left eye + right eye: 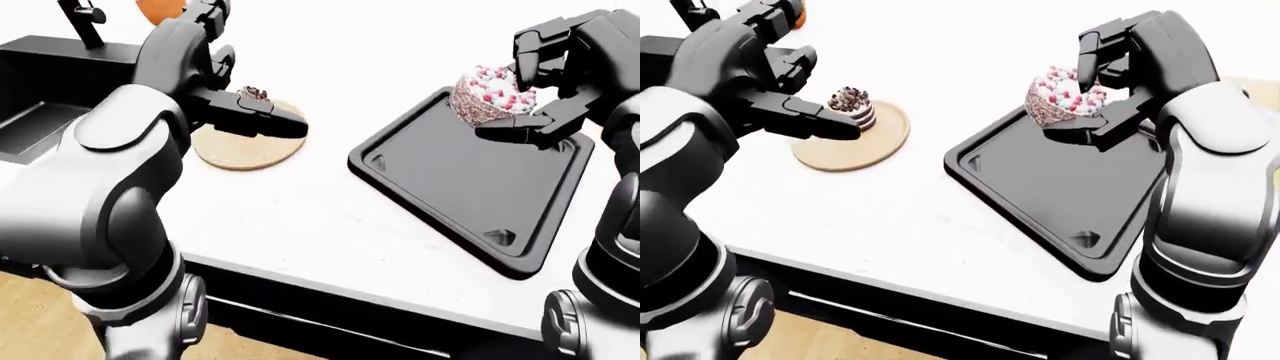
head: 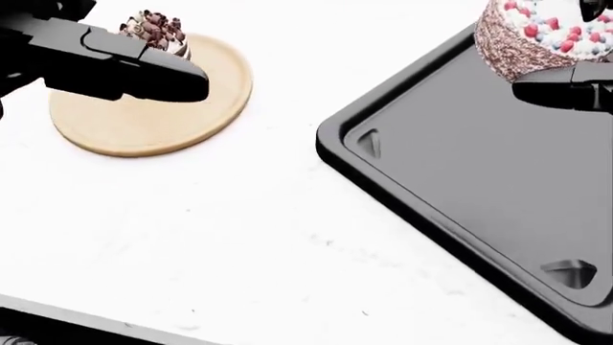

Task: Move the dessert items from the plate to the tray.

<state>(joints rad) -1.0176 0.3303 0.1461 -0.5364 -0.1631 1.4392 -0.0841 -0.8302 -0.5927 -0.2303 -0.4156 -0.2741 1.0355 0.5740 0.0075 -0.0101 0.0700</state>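
Right robot hand grips the sprinkle cake above the tray's top corner; I judge lowering comes next. Left robot hand spread open, well above the chocolate cake on the plate, nearer arm.

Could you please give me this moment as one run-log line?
right hand: shut on sprinkle cake, over tray | left hand: open, well above layer cake on plate

Simulated kitchen, white counter, black sink with faucet, wooden floor
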